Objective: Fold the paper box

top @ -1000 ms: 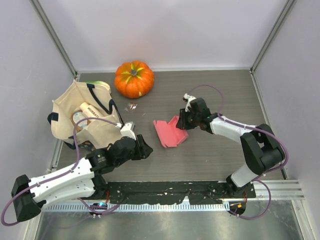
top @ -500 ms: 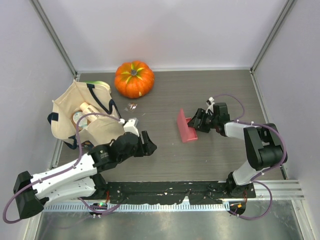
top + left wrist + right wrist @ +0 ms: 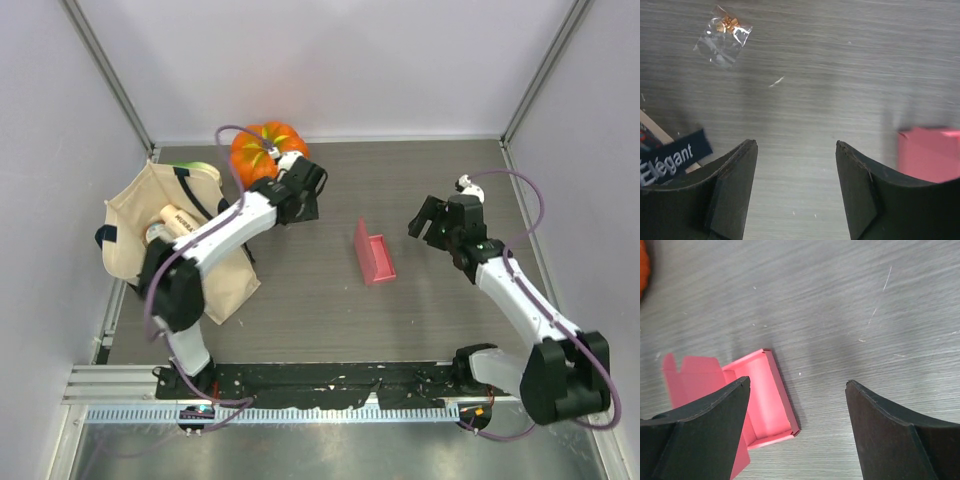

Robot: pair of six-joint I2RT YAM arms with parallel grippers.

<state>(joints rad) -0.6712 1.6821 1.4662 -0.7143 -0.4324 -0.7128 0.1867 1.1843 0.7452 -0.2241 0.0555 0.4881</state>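
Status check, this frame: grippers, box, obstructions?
Both open, empty: left gripper, right gripper. Partly folded paper box lies free on table between them. Clutter: pumpkin beside left gripper, apart from box.

Only one word can be read. In the left wrist view, a dark blue strip (image 3: 671, 159) at the lower left edge carries the word "Elégant" in white letters, with an accent on the second letter. The strip lies tilted, and the frame cuts its left end. In the top view, a pale tube (image 3: 180, 219) inside the beige tote bag (image 3: 130, 215) shows a line of dark capital letters along its side, but they are too small to read.
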